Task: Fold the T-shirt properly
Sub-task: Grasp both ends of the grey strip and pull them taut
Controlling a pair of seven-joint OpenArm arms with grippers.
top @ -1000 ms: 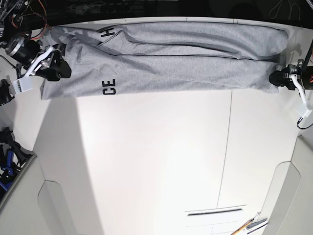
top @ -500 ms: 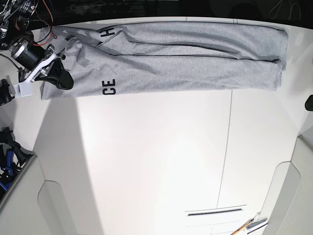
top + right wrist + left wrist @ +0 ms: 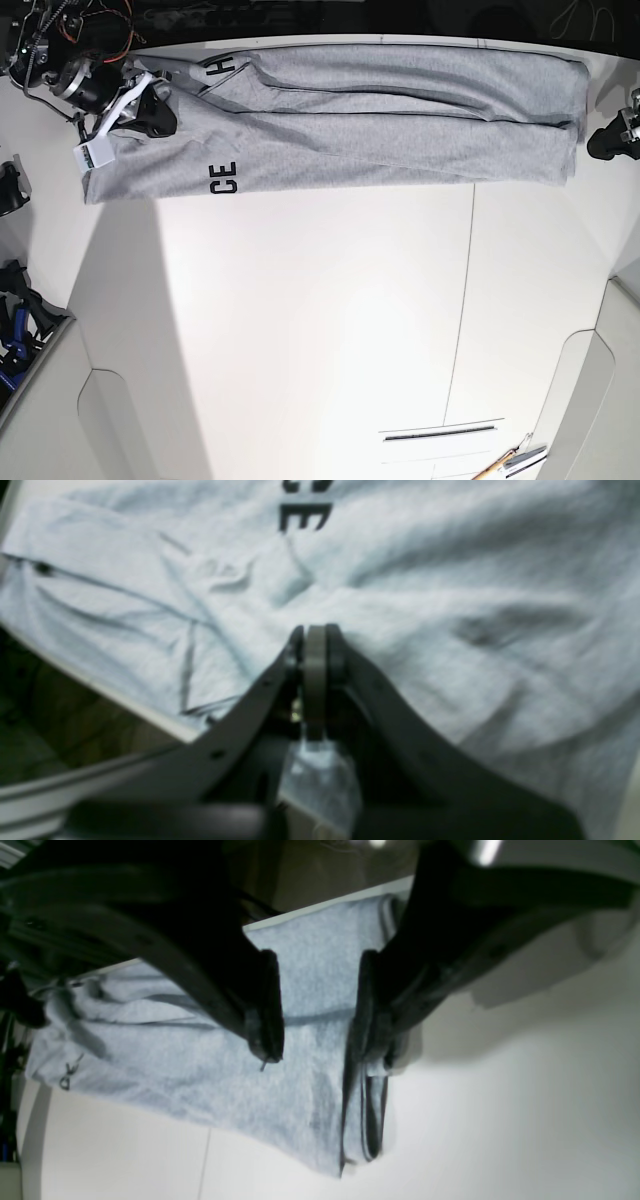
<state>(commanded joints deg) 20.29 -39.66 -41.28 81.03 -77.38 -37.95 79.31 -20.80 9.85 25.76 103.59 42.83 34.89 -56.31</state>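
The grey T-shirt (image 3: 380,120) lies folded into a long strip along the table's far edge, with black letters "CE" (image 3: 224,178) near its left end. My right gripper (image 3: 160,112) is over the sleeve end. In the right wrist view its jaws (image 3: 315,630) are shut, with the tips resting on wrinkled cloth (image 3: 450,580). I cannot tell if cloth is pinched. My left gripper (image 3: 602,142) hovers just off the shirt's right end. In the left wrist view it (image 3: 320,1050) is open and empty above the shirt's hem end (image 3: 200,1075).
The white table (image 3: 320,320) stretches toward the near side, with a seam line running down it at the right. Small tools (image 3: 515,460) lie at the bottom right. Dark cables and blue gear (image 3: 15,320) sit off the left edge.
My right gripper has moved up and right from the shirt's lower left corner onto the sleeve area. My left gripper let go of the right end, pulled out of view, and now shows again at the right edge.
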